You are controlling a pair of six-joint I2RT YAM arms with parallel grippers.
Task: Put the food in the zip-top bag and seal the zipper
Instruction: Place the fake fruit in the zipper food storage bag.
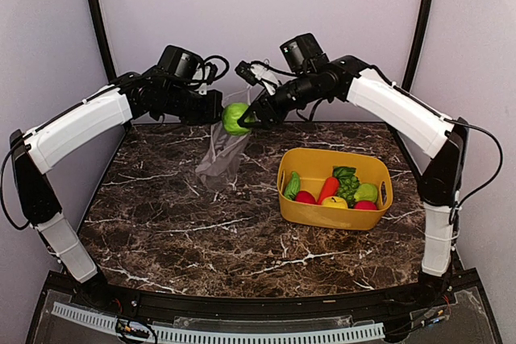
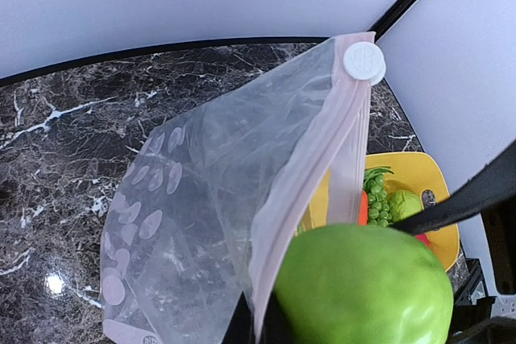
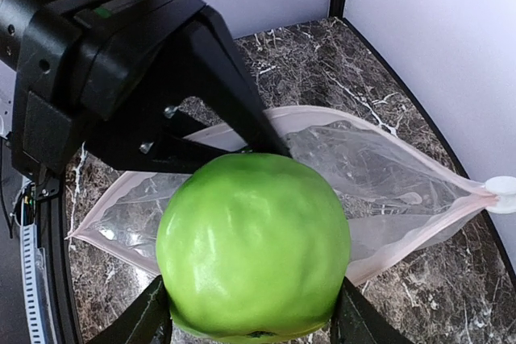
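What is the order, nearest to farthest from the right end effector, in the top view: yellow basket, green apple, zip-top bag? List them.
1. green apple: gripped in the right end effector itself, at the back centre.
2. zip-top bag: hanging just below the apple, slightly to the left.
3. yellow basket: down on the table, right side, clearly farthest.

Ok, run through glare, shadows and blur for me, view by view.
Top view: even light, sharp throughout, no harsh shadows. Left wrist: one bright glare spot on the table; the apple, close to the lens, looks a little soft. Right wrist: broad soft sheen on the apple, pale reflections across the bag.
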